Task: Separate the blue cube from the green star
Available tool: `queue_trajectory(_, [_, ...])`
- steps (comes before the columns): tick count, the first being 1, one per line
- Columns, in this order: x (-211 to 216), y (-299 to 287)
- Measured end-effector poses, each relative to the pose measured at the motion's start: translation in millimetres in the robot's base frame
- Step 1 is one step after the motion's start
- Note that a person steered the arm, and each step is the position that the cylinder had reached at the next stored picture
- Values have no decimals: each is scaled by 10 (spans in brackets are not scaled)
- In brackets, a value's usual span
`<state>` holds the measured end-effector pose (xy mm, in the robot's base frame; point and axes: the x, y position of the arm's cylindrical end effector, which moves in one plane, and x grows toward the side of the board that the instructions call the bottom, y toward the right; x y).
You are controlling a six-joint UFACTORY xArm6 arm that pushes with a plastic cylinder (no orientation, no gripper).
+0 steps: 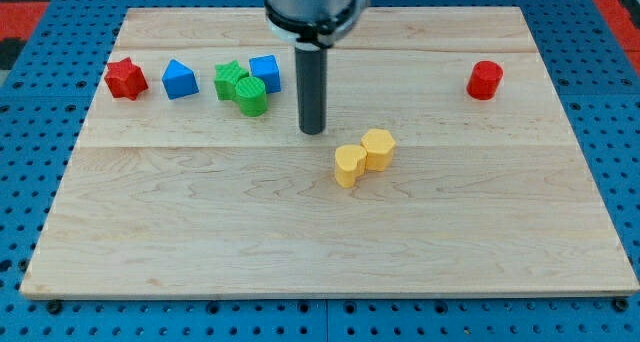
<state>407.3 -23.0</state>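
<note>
Nearest you sit two yellow blocks (pixel 364 155), touching, on the pale wood-grain board (pixel 200 242); you can also count two blue, two green and two red. Your blue cube (pixel 265 72) lies at the upper left, a flat side toward you with no clear long axis, touching the green star (pixel 231 79), a green cylinder (pixel 252 98) just below. My tip (pixel 313 131) stands just right of them; it's a plain rod, no claw.

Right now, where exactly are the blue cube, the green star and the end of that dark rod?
blue cube (pixel 265 72): camera view, on its top face.
green star (pixel 230 80): camera view, on its top face.
my tip (pixel 313 131): camera view, the rod's very end.
</note>
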Motion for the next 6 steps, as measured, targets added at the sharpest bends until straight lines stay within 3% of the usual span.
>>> queue_trajectory(2, [-735, -624])
queue_trajectory(3, [-939, -670])
queue_trajectory(5, [-1193, -758])
queue_trajectory(6, [-1157, -1357])
